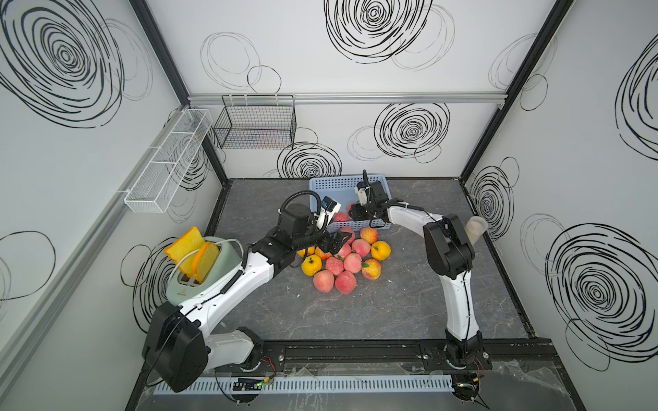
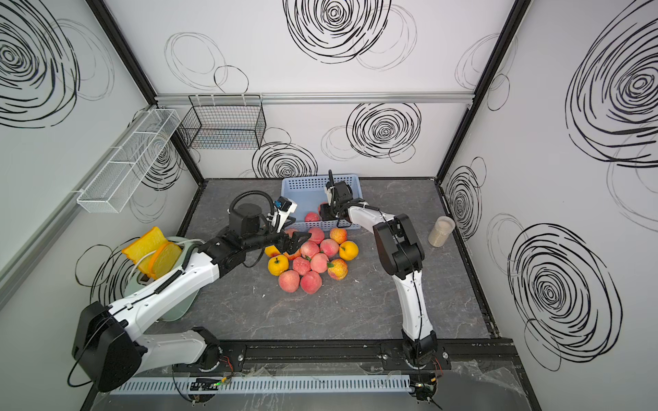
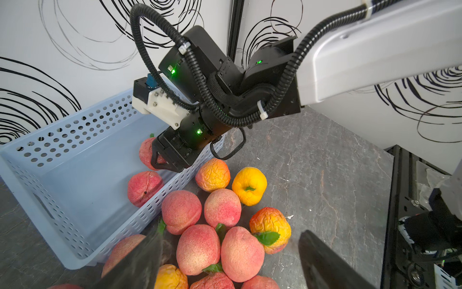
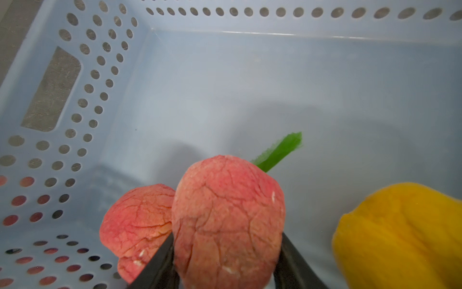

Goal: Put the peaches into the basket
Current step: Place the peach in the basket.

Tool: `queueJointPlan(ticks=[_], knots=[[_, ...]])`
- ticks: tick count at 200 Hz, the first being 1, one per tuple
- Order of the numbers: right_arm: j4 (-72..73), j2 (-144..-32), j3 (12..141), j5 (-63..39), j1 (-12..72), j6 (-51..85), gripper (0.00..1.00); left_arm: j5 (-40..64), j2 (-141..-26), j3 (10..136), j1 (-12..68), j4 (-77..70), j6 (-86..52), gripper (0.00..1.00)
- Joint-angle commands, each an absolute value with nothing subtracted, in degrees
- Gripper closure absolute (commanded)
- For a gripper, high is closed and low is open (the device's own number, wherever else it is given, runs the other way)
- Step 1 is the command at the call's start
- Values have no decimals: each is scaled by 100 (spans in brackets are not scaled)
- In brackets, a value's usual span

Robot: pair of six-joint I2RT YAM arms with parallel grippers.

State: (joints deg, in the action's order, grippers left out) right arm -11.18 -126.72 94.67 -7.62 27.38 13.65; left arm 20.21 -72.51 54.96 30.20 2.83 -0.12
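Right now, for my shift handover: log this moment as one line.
right gripper: shut on pink peach over basket floor | left gripper: open above loose peaches on table | basket: two more peaches inside

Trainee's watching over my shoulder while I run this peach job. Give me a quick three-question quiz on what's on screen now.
1. True or false: the right gripper is shut on a pink peach over the basket.
2. The left gripper is: A) open above the peach pile, B) shut on a yellow peach, C) inside the basket.
3. Fill in: the pile lies on the ___.
Key: 1 true; 2 A; 3 table.
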Motion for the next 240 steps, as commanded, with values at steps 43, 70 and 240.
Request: queueJointPlan(ticks=[43,70,240], knots=[[-1119,-12612,9302,-551,2777,1239,20,1819,-7462,5588,2547,-62,-273,12],[-903,-12214,9050,-562,2770,1240,17,1879,-7443,5547,2193,-158,-662,12],[2709,-6728,2508,-1305,2916,1714,13,711,-8345,6023,2013,1752,-1845,16]])
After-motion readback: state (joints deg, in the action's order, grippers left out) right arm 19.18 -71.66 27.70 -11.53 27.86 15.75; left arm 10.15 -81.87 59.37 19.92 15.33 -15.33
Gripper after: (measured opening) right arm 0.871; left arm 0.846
